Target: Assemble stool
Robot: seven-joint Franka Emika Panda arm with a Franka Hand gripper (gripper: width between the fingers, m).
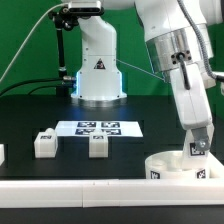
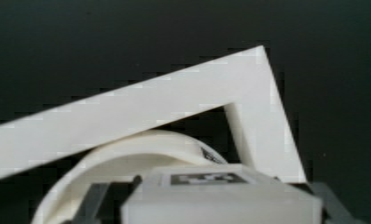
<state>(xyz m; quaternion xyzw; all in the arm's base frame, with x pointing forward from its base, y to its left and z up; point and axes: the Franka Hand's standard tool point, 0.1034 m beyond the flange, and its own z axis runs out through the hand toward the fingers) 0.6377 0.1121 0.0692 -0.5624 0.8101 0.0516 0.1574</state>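
The round white seat (image 1: pixel 172 166) lies at the front on the exterior view's right, in the corner of the border bars. My gripper (image 1: pixel 197 146) is right above it, shut on a white leg (image 1: pixel 196 151) with a tag, held at the seat's top face. I cannot tell whether the leg touches the seat. In the wrist view the leg (image 2: pixel 200 198) fills the space between the dark fingers (image 2: pixel 104 196), with the seat (image 2: pixel 132 158) behind it. Two more legs (image 1: pixel 44 142) (image 1: pixel 98 145) stand on the black table, and the end of a white border bar shows at the left edge.
The marker board (image 1: pixel 98 127) lies flat in the middle of the table in front of the robot base (image 1: pixel 98 75). White border bars run along the front (image 1: pixel 90 190) and meet at a corner beside the seat (image 2: pixel 253 95).
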